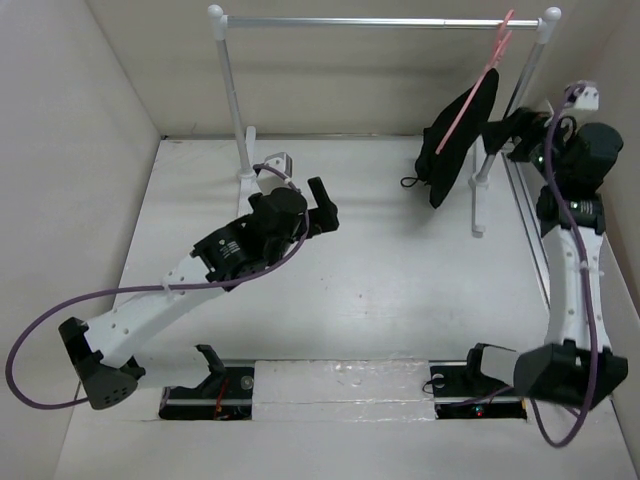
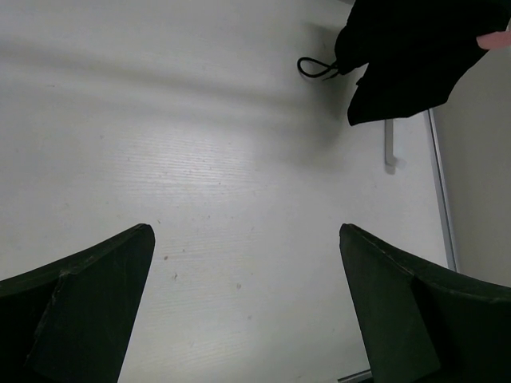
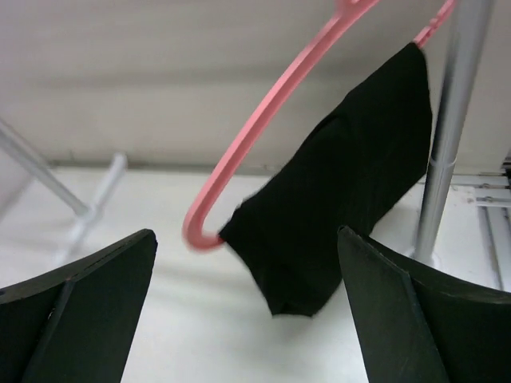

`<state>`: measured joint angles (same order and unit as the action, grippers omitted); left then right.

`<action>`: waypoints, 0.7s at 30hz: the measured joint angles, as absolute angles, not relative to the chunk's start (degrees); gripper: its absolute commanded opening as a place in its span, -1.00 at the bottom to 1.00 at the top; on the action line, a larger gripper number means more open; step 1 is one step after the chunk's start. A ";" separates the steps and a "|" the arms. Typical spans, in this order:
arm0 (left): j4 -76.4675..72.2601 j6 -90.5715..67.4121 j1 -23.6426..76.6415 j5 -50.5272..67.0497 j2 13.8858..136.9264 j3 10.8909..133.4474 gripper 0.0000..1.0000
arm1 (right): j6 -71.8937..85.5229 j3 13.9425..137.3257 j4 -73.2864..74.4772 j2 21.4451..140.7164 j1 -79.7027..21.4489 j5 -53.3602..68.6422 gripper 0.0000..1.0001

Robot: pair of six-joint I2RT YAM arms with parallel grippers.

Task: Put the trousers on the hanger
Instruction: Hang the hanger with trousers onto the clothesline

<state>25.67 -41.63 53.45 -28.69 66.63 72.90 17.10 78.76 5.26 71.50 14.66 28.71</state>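
The black trousers (image 1: pixel 457 140) hang folded over the pink hanger (image 1: pixel 490 70), which hooks on the right end of the rail; a thin drawstring loop (image 1: pixel 408 182) dangles at their left. My right gripper (image 1: pixel 503 132) is open and empty just right of the trousers, not touching them. In the right wrist view the hanger (image 3: pixel 263 128) and trousers (image 3: pixel 343 207) hang ahead of the open gripper (image 3: pixel 247 235). My left gripper (image 1: pixel 322 205) is open and empty over the table's middle. The left wrist view shows the trousers (image 2: pixel 415 56) far beyond the open gripper (image 2: pixel 246 235).
A silver metal rail (image 1: pixel 380 21) on white posts (image 1: pixel 233 100) spans the back of the white table (image 1: pixel 380 290). Its right post foot (image 1: pixel 478 205) stands below the trousers. Walls close in on the left, back and right.
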 measured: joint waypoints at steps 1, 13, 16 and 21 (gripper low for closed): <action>25.45 -41.47 53.45 -28.25 67.22 72.90 0.98 | 13.30 75.72 6.04 68.12 13.06 27.46 1.00; 20.12 -39.51 53.45 -22.65 68.77 68.95 0.97 | -9.74 44.18 19.05 30.20 -4.16 10.35 1.00; 19.11 -39.48 53.45 -21.98 68.49 66.76 0.96 | -11.44 43.00 22.11 24.80 -6.04 7.27 1.00; 18.22 -39.48 53.45 -20.84 68.18 64.62 0.95 | -12.80 42.81 24.60 23.92 -6.83 4.21 1.00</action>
